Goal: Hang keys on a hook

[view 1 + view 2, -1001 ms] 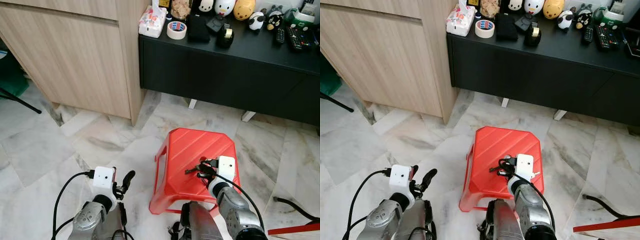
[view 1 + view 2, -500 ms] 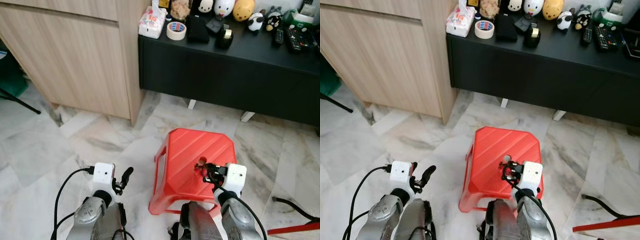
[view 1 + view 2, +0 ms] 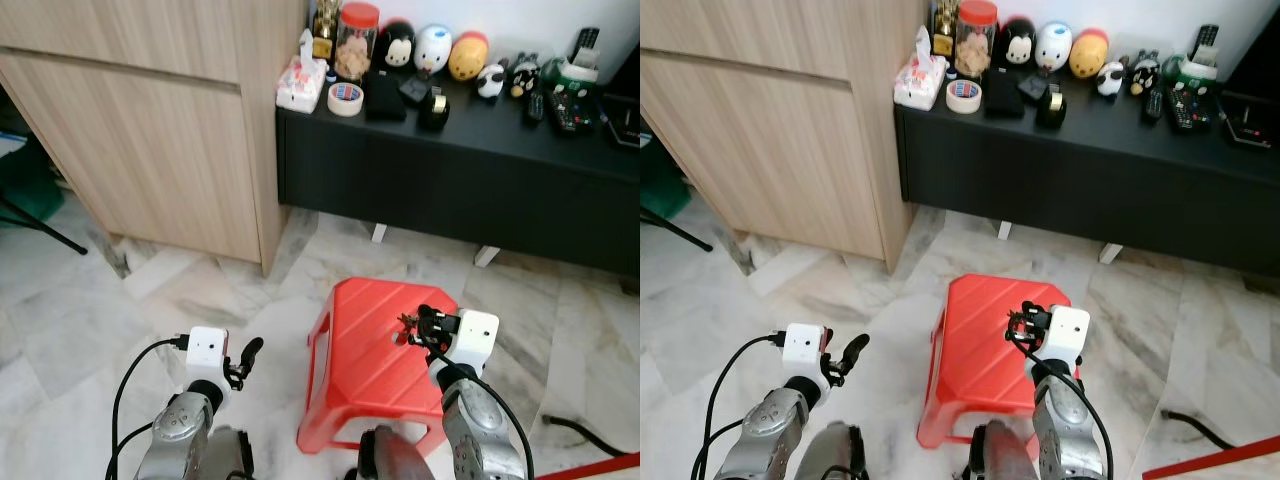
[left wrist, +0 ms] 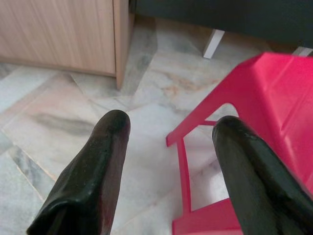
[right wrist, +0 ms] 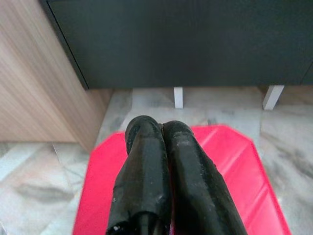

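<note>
1. The keys are pinched in my right gripper, a small dark bunch sticking out from between the fingertips, held in the air above the red stool.
2. My right gripper's two black fingers are pressed tight together; in the right wrist view they look like one closed pair, with the stool's red top below them and the dark front of the cabinet beyond.
3. The keys themselves cannot be made out in the right wrist view; I see them best from the head camera, at the tip of the gripper over the stool's far half.
4. My left gripper is low on my left side, over the marble floor, with nothing in it.
5. Its fingers are spread wide apart; between them the left wrist view shows floor tiles and the near corner and leg of the red stool.
6. The stool stands on the floor just in front of me, between my two arms and nearer the right one.
7. Behind it runs the low black cabinet, whose top carries a roll of tape, a tissue pack, a jar with a red lid, some round toy figures and remote controls.
8. To the cabinet's left stands a light wooden cupboard, touching the cabinet's end.
</note>
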You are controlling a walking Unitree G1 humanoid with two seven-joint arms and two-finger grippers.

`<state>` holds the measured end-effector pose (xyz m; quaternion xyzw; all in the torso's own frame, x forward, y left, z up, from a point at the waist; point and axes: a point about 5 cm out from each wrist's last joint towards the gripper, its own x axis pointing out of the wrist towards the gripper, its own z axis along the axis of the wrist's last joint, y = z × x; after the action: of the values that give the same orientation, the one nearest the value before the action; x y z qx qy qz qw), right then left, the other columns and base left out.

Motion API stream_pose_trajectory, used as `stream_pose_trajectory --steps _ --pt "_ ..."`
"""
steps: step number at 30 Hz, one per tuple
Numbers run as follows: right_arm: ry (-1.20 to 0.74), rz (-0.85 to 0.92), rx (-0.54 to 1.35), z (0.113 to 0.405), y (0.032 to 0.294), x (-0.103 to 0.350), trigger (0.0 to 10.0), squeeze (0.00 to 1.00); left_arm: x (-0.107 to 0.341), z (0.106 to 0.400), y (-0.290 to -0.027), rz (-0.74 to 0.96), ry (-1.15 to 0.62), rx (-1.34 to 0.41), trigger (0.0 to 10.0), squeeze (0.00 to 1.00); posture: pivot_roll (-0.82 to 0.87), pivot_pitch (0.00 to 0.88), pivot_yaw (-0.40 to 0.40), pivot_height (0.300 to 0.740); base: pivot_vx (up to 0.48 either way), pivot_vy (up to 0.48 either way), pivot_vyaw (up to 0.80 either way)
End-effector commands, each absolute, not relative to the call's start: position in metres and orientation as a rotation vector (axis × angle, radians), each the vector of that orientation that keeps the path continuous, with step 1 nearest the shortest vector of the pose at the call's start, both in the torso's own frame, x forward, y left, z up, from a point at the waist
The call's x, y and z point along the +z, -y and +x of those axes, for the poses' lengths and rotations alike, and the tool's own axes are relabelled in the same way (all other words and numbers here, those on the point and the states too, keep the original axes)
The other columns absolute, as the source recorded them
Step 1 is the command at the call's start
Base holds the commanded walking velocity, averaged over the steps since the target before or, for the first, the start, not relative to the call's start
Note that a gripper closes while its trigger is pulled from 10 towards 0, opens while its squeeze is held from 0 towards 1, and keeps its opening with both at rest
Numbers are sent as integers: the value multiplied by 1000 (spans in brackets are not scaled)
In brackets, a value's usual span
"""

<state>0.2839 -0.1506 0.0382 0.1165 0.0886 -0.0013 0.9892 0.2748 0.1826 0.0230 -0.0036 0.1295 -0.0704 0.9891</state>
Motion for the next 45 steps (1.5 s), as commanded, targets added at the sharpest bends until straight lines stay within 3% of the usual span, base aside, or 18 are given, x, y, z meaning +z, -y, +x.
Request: stream_pose_trajectory --steps 1,5,24,35,45 --pt "-178 243 -28 283 156 36 10000 0 20 274 -182 -3 -268 -141 10000 0 52 63 -106 718 0 0 0" --pt "-184 249 -31 283 155 33 10000 0 18 275 -184 -2 -267 -134 10000 0 52 48 -108 740 0 0 0" --pt "-427 193 -89 267 164 -15 10000 0 4 274 -199 15 -332 -85 10000 0 58 0 -98 740 0 0 0" --pt "-643 129 -140 227 173 -54 10000 0 -6 269 -201 19 -392 -79 10000 0 49 0 -80 740 0 0 0" --pt "-718 126 -138 211 170 -66 10000 0 -18 259 -205 20 -461 -66 10000 0 47 0 -72 740 0 0 0"
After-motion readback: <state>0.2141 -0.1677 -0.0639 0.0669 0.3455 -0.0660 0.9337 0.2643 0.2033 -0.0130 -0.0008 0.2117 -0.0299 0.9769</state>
